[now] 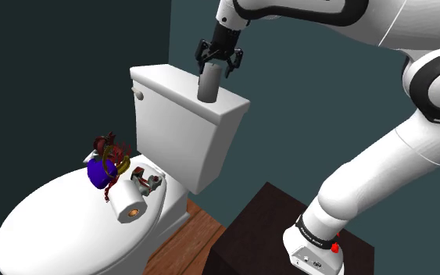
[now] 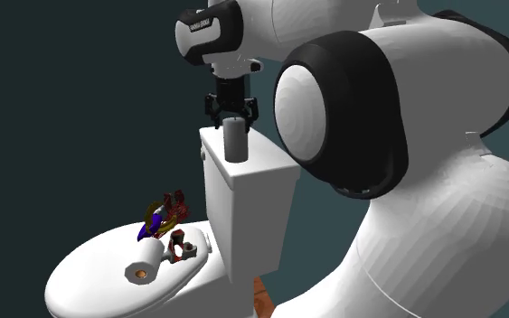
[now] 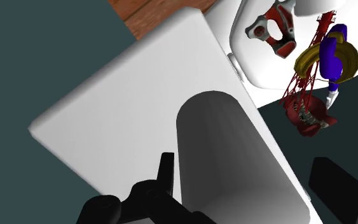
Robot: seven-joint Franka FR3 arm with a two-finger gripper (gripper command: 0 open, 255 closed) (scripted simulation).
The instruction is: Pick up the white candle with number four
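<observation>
Closest to the wrist camera I record one grey candle (image 3: 234, 165), upright on the toilet's tank lid (image 3: 120, 108), its top between the fingers (image 3: 165, 175) of the gripper (image 1: 220, 61). The fingers stand apart: one sits just beside the candle and the other shows a gap, so the hand is open and holds nothing.

Edges: in the shoulder view, bare lid runs to the candle's left as far as the corner above the flush handle (image 1: 138, 93). A teal wall (image 1: 288, 62) stands behind the tank.

Count on the closed seat cover (image 1: 46, 226): one paper roll (image 1: 128, 205), one blue object in a red tangle (image 1: 102, 168) and one red-and-grey piece (image 1: 149, 181). All are bunched near the tank, well apart from the candle. The cover's front is bare.

Beside the toilet stand the dark stand (image 1: 261, 226) and a strip of wood floor (image 1: 191, 238).
</observation>
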